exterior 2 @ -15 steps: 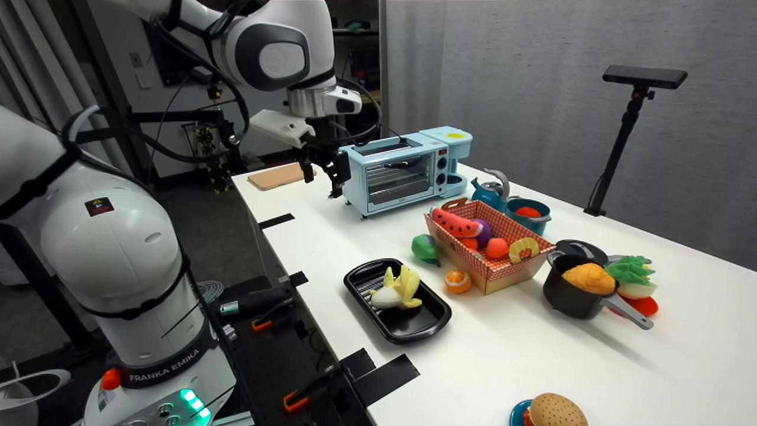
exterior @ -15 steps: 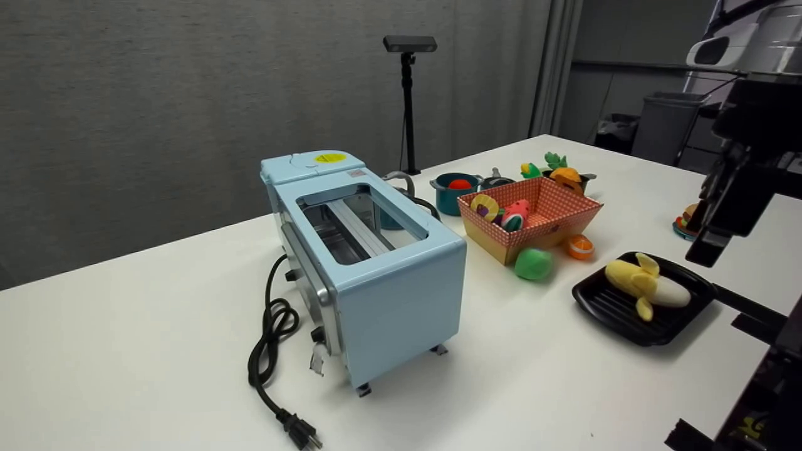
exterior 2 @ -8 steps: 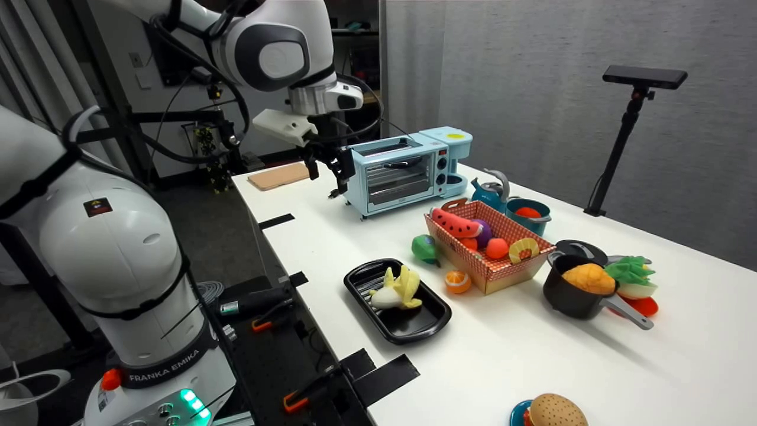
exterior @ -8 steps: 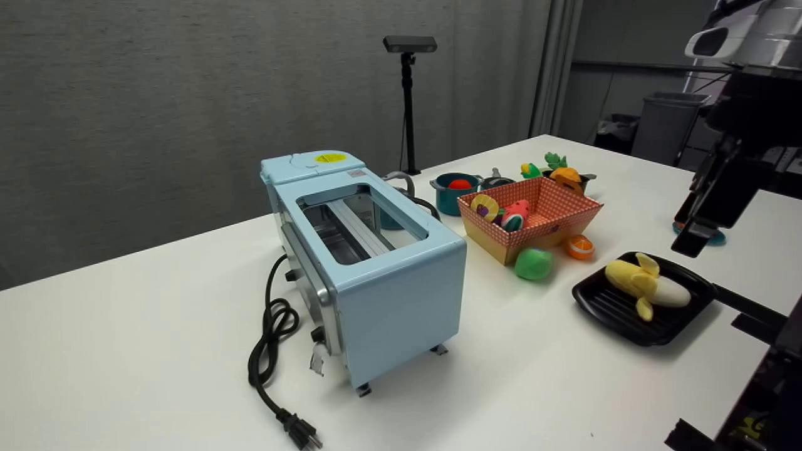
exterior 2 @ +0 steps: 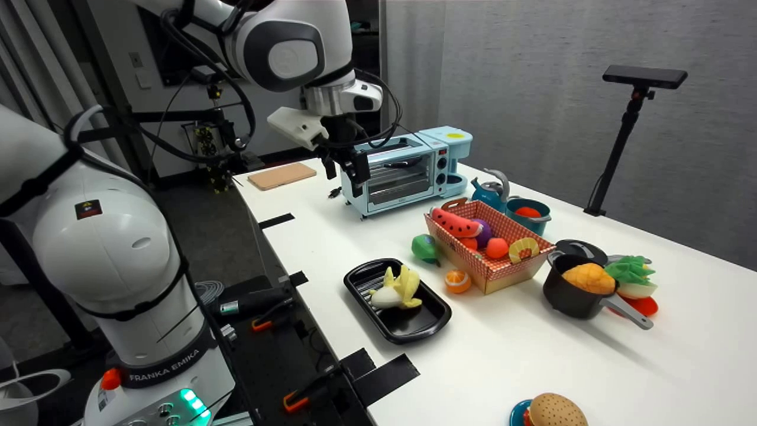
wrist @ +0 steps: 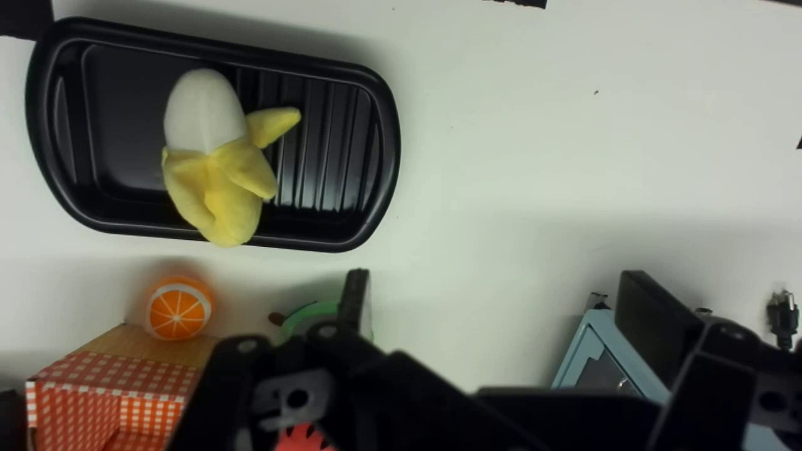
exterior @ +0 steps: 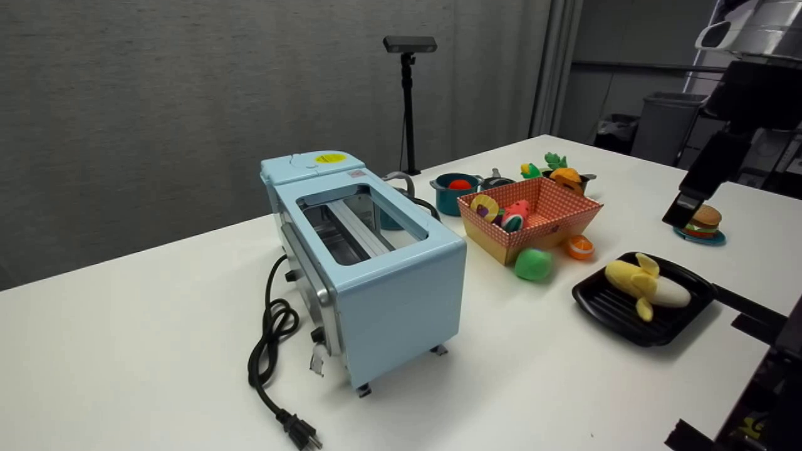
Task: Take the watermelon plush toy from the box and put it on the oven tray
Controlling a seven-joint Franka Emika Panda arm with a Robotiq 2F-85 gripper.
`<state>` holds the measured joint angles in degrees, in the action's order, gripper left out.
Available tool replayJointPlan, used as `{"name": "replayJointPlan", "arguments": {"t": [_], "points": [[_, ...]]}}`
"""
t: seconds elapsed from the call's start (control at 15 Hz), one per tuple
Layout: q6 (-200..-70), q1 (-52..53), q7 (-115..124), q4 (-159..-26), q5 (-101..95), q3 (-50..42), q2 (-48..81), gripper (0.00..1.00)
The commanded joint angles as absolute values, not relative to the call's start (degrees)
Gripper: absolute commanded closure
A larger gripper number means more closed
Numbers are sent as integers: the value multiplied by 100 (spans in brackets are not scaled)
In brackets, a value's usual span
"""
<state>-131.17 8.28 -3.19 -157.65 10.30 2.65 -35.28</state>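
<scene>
Above the white surface (exterior 2: 520,349) the end effector (wrist: 495,279) hangs released, its jaws standing wide apart. The watermelon (exterior 2: 455,223) lies slantwise inside the box (exterior 2: 514,271), one end up at a corner; a purple toy (exterior 2: 482,232) and a yellow ring (exterior: 484,207) share the box. At the bottom of the wrist view a red, seeded bit of the watermelon shows. The tray (wrist: 338,150) bears the banana (wrist: 216,163), set crosswise, its yellow end overlapping the rim in the wrist view. Between tray and box rests the orange (wrist: 178,310), close to the box; the green toy (exterior 2: 424,248) is just beside the box, nearer the oven (exterior: 401,319). Well apart stands a burger (exterior: 708,219).
</scene>
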Motion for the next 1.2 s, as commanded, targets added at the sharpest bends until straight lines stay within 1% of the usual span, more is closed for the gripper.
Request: {"name": "replayJointPlan", "arguments": {"t": [0.0, 0.27, 0.47, 0.6, 1.13], "points": [[-12939, 516, 179, -15670, 715, 433, -3592, 0], [-12510, 213, 806, -15436, 109, 696, -3488, 0], [-12235, 204, 1000, -15230, -29, 749, -3404, 0], [-12425, 316, 804, -15396, 103, 645, -3495, 0], [-12314, 318, 874, -15179, 62, 715, -3415, 0]]}}
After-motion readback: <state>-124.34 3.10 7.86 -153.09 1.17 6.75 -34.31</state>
